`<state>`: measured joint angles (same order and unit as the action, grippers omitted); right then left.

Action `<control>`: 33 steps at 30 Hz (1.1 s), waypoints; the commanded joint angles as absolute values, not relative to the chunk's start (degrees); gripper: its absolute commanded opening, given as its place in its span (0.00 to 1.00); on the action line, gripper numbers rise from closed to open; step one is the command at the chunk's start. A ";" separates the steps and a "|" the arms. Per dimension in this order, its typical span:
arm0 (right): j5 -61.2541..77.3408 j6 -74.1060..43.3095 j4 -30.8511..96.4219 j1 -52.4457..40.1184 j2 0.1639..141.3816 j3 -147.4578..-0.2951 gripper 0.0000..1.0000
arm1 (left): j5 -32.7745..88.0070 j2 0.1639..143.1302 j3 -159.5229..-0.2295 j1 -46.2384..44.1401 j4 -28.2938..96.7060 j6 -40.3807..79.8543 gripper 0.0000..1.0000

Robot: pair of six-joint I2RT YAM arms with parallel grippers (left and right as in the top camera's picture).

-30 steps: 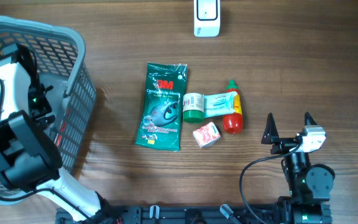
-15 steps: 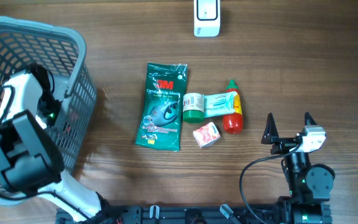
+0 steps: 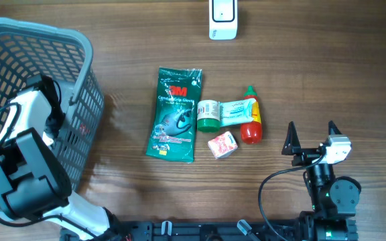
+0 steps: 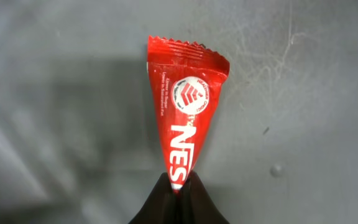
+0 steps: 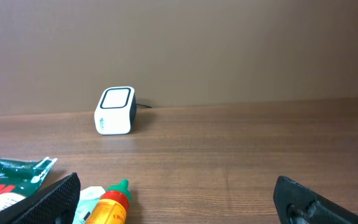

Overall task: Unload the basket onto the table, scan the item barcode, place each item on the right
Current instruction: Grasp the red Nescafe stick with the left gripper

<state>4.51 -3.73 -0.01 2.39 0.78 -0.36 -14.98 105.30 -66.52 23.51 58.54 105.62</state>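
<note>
One red sachet [image 4: 185,118], tail pinched in my clamped left hand [image 4: 179,185] inside basket [image 3: 79,47], long axis pointing away; scanner [image 3: 222,19] well off rightward on desk [image 3: 313,67]; right hand [image 3: 311,132] wide, empty.

At my left gripper [image 4: 178,190] tips I see red sachet [image 4: 185,118], white lettering, round white-red emblem, against scuffed grey floor of basket [image 3: 86,50]; basket walls grey lattice. Ahead of right gripper [image 5: 176,199]: red bottle [image 5: 112,210] with green cap, dark green packet [image 5: 8,183], white scanner [image 5: 115,111], brown wood-grain table [image 5: 241,155]. Fingers black on both.
</note>
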 commanded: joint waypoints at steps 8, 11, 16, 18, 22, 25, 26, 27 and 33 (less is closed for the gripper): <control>5.21 -3.03 -0.27 2.44 0.43 -0.30 1.00 | -24.60 99.24 -87.48 24.08 73.21 91.39 0.04; 5.23 -3.03 -0.27 2.44 0.43 -0.30 1.00 | -24.95 95.26 -98.89 24.86 78.89 87.57 0.04; 5.23 -3.03 -0.27 2.44 0.43 -0.30 1.00 | -20.78 89.76 -107.11 24.86 81.69 78.72 0.04; 5.23 -3.03 -0.30 2.44 0.43 -0.30 1.00 | -16.27 86.78 -108.05 24.86 81.30 73.67 0.04; 5.23 -3.03 -0.27 2.44 0.43 -0.30 1.00 | -6.61 80.99 -108.07 24.21 78.11 61.82 0.04; 5.21 -3.01 -0.27 2.44 0.43 -0.30 1.00 | -0.89 77.95 -108.07 21.93 76.69 55.99 0.04; 5.21 -3.03 -0.27 2.44 0.43 -0.30 1.00 | 0.75 76.88 -108.07 20.18 76.40 54.24 0.04; 5.23 -3.01 -0.30 2.44 0.43 -0.30 1.00 | 1.56 76.01 -108.07 18.04 76.25 53.17 0.04; 5.23 -3.03 -0.27 2.44 0.43 -0.30 1.00 | 1.67 74.98 -108.01 3.84 76.05 49.63 0.04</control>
